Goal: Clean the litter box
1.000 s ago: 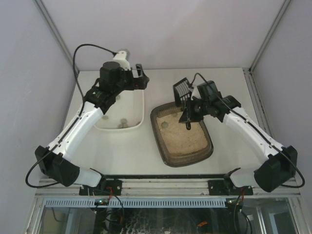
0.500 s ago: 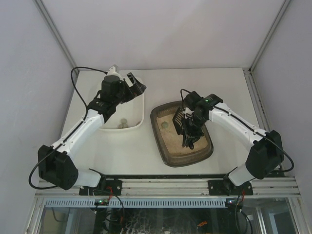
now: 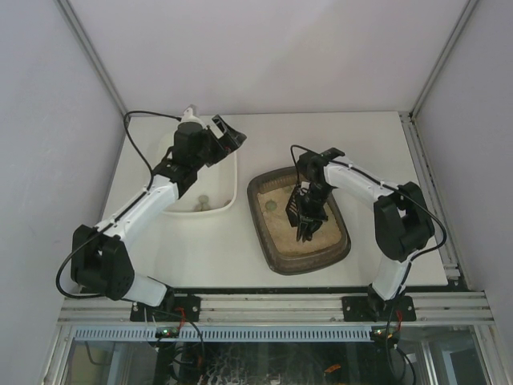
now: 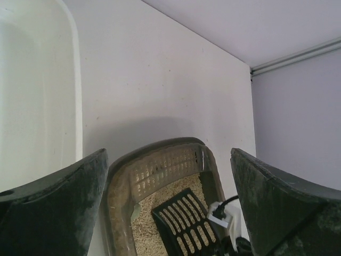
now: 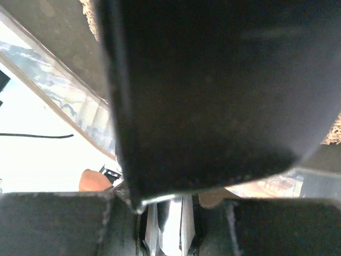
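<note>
The dark brown litter box (image 3: pixel 276 258) with beige litter sits right of centre; it also shows in the left wrist view (image 4: pixel 160 165). My right gripper (image 3: pixel 311 210) is shut on a black slotted scoop (image 3: pixel 295 205), whose head lies low in the litter at the box's middle. The scoop's slats show in the left wrist view (image 4: pixel 184 221). In the right wrist view the scoop (image 5: pixel 213 90) fills the frame above my gripper (image 5: pixel 170 218). My left gripper (image 3: pixel 228 136) is open and empty over the far right corner of the white tub (image 3: pixel 228 188). It faces the litter box (image 4: pixel 169 213).
The white tub holds a few small grey clumps (image 3: pixel 203 205) near its front wall; its rim shows in the left wrist view (image 4: pixel 74 80). A small clump (image 3: pixel 270 205) lies in the litter left of the scoop. Grey walls close in the table on three sides.
My right arm has brought the scoop from above the box's far rim down into the litter, toward the box's middle. My left gripper has turned and come down a little over the tub's far corner.
</note>
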Controlling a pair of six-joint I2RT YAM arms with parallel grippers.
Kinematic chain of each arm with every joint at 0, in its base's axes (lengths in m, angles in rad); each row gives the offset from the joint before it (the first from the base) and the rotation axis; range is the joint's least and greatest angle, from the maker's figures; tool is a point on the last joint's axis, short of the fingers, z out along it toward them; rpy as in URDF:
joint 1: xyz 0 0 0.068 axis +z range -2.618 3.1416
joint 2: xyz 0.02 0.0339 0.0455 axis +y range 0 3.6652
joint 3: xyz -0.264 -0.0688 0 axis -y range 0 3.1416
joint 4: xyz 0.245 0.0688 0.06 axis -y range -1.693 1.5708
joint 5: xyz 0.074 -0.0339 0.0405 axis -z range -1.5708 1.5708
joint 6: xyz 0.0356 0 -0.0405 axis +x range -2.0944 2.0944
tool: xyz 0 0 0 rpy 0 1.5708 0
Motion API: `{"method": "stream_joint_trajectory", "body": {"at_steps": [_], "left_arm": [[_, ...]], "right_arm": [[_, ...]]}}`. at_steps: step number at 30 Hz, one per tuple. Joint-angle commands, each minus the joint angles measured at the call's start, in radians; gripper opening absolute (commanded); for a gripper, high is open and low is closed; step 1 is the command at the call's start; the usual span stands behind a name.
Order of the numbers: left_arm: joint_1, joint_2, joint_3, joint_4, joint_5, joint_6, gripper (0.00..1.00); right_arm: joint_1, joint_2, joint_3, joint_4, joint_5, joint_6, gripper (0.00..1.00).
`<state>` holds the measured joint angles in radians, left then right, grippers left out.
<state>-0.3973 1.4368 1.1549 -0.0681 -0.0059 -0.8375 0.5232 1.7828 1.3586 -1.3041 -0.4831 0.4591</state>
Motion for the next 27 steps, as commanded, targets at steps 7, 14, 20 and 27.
{"method": "stream_joint_trajectory", "body": {"at_steps": [7,14,20,27], "left_arm": [[0.000,-0.004,-0.027,0.079,0.070,0.003,1.00],[0.000,-0.003,-0.040,0.105,0.063,0.005,1.00],[0.001,-0.003,-0.047,0.106,0.068,0.008,1.00],[0.005,0.001,-0.058,0.112,0.074,0.010,1.00]], "right_arm": [[-0.039,0.059,0.083,0.050,-0.132,-0.036,0.00],[-0.015,0.090,0.088,0.066,-0.169,-0.039,0.00],[0.006,0.125,0.092,0.078,-0.134,-0.035,0.00],[0.029,0.179,0.149,0.076,-0.087,-0.031,0.00]]}}
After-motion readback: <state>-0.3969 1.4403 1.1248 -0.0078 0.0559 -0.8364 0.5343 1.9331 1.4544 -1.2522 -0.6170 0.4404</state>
